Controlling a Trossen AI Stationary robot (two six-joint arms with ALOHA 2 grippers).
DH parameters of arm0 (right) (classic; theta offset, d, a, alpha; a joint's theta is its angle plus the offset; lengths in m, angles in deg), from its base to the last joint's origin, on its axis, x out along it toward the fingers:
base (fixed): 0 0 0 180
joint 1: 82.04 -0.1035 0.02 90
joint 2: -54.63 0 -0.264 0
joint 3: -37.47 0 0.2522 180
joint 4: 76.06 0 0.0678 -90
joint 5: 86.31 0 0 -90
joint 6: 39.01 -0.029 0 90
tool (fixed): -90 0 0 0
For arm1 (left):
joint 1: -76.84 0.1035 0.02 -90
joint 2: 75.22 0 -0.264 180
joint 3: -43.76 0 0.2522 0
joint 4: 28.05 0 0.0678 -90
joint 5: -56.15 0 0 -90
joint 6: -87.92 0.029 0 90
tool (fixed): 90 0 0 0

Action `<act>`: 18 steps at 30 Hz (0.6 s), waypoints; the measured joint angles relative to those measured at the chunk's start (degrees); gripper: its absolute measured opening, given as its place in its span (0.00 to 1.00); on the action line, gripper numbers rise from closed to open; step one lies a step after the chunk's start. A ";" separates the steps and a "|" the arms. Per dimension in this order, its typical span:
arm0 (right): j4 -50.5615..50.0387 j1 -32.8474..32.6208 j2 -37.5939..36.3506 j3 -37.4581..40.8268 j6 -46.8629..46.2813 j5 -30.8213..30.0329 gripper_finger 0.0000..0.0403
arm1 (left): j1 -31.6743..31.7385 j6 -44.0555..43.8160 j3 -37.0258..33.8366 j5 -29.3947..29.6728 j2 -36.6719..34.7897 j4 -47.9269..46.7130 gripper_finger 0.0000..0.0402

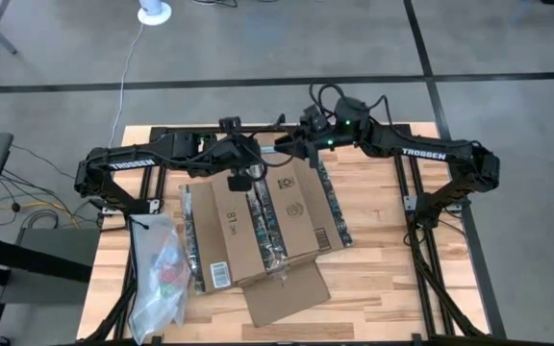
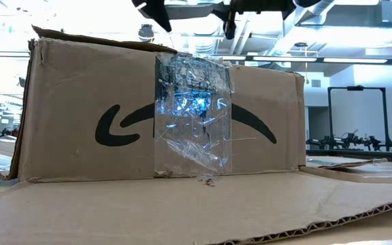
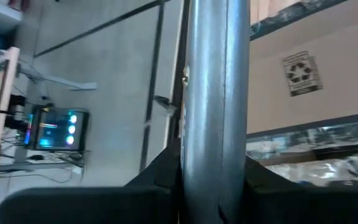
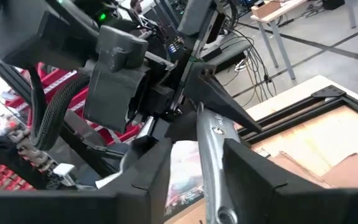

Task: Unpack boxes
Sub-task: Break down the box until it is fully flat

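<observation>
One cardboard box (image 1: 258,226), one plastic bag (image 1: 158,274), two arms.

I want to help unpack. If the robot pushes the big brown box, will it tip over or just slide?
Probably slide: the box sits low and wide on the table. Its opened flaps lie flat and would likely bend rather than stay stiff. The shiny tape looks slippery to grip.

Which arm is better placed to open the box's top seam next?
Left, probably. The left tool hangs over the box top, beside the dark tape strip; the right tool sits at the box's far edge.
</observation>
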 joint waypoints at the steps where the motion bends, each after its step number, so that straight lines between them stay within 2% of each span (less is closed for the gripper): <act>1: 0.02 0.03 -0.02 0.00 -0.20 0.16 0.40 | 0.00 0.10 0.00 0.21 0.00 0.14 0.13; 5: 0.79 -0.06 -0.02 0.02 -0.19 0.28 0.56 | 0.05 0.92 0.00 1.00 0.16 0.43 0.13; 8: 1.46 0.16 -0.01 0.02 0.19 0.04 0.62 | 0.13 1.96 0.00 1.79 0.17 2.06 0.13; 18: -1.26 2.32 0.25 0.14 1.50 -1.00 0.65 | -0.59 4.92 0.01 4.39 0.26 6.48 0.13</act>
